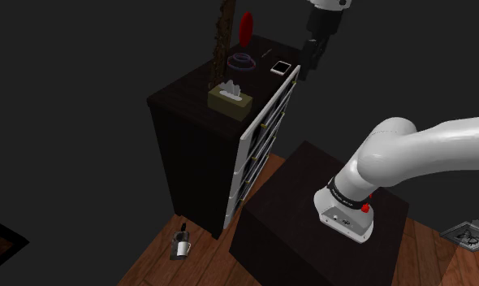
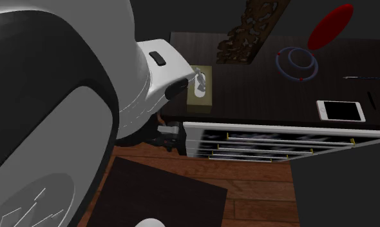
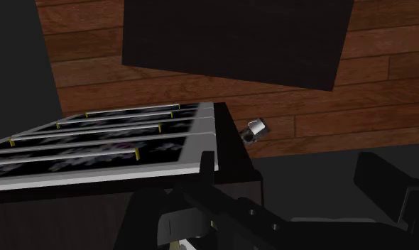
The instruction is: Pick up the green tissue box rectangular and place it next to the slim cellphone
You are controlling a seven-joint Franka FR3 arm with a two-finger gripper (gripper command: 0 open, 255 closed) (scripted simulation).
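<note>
- One olive tissue box (image 1: 230, 98) sits on the dresser top (image 1: 181, 93), at 8 o'clock from my gripper (image 1: 311, 55) in the shoulder view, cellphone (image 1: 280, 67) between them.
- I cannot tell whether the gripper is open.

The room is dim, with dark grey walls (image 1: 67, 65) and a brown plank floor (image 3: 87, 78). A dark dresser (image 1: 189, 154) has a white front (image 1: 258, 142).

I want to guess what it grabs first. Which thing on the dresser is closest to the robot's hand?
The olive tissue box, just by the gripper; the white phone sits farther off.
</note>
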